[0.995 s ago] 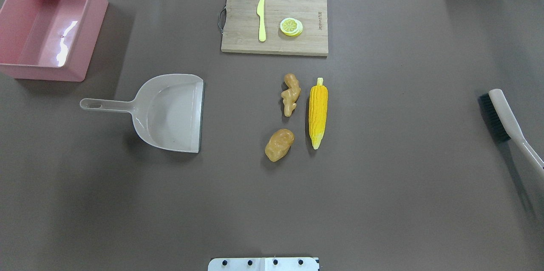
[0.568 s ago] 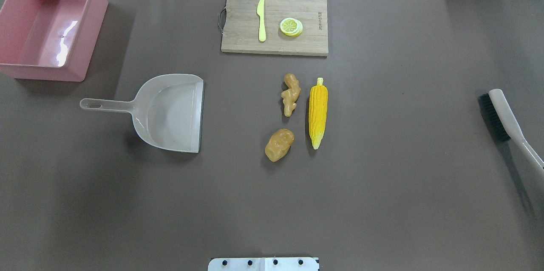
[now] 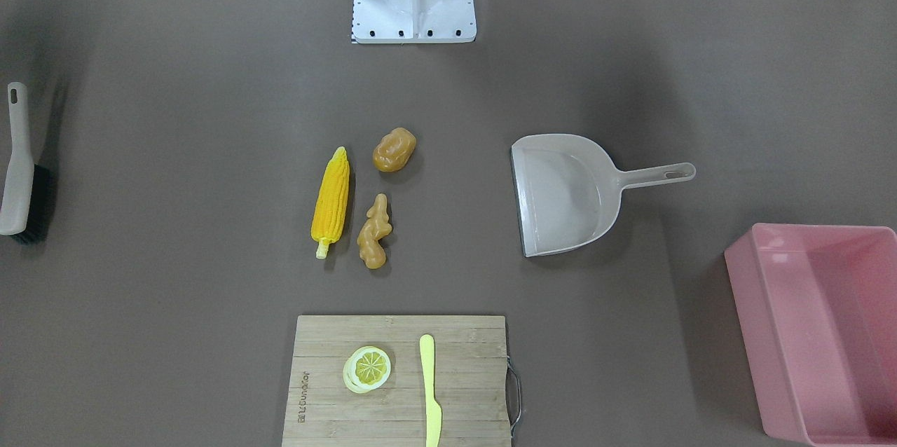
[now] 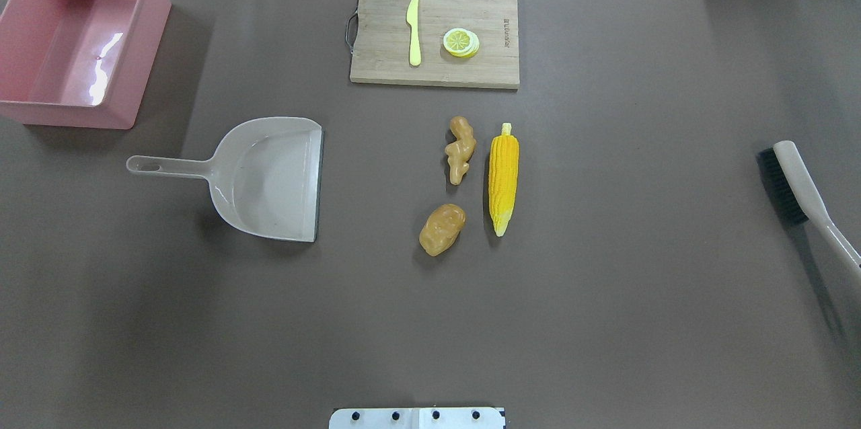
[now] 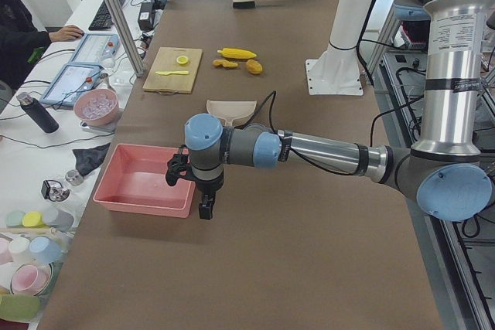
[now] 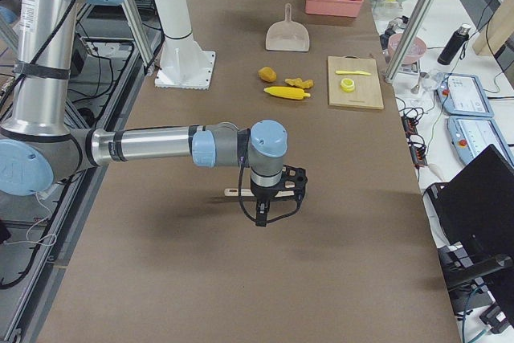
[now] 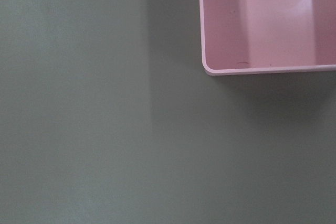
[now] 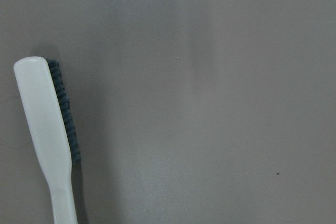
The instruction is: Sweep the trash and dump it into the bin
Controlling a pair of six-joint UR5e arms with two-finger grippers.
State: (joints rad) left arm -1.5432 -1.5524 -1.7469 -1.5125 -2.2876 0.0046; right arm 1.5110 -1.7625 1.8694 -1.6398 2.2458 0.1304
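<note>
The yellow corn cob (image 4: 504, 177), the knobbly ginger-like root (image 4: 460, 149) and the tan potato-like lump (image 4: 442, 229) lie together mid-table. The pink bin (image 4: 67, 114) stands at the far left corner, with nothing inside it. My left gripper (image 5: 205, 210) shows only in the exterior left view, hanging over the table beside the bin's end; I cannot tell if it is open. My right gripper (image 6: 259, 218) shows only in the exterior right view, above the table next to the brush (image 6: 237, 192); I cannot tell its state either.
A beige dustpan (image 4: 269, 177) lies left of the trash, its mouth facing it. A beige brush (image 4: 794, 183) lies at the right edge. A wooden board (image 4: 377, 66) with a yellow knife (image 4: 414, 29) and a lemon slice (image 4: 461, 42) sits at the back.
</note>
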